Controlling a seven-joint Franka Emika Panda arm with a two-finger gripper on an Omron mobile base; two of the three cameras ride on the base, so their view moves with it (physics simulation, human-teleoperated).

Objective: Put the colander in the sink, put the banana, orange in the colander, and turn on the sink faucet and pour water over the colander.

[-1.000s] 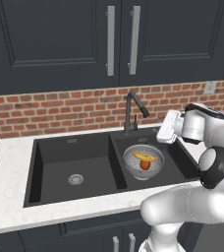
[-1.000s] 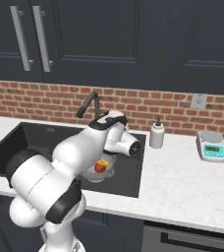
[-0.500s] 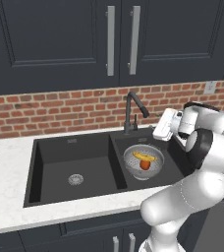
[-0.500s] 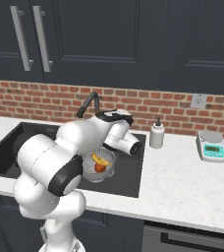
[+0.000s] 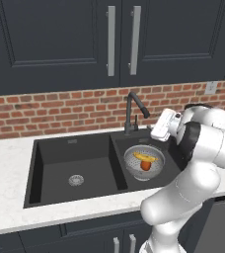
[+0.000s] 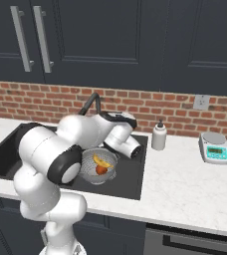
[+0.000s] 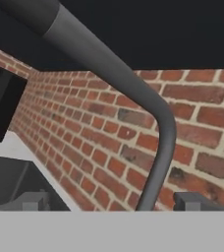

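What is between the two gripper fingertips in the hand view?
In the hand view the faucet stem rises between the two fingertips of the gripper, with the brick wall behind it. Contact cannot be told.

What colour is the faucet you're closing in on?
Dark grey, nearly black metal: the faucet shows best in the hand view, against the red brick wall.

No readable text, label or number shows anywhere
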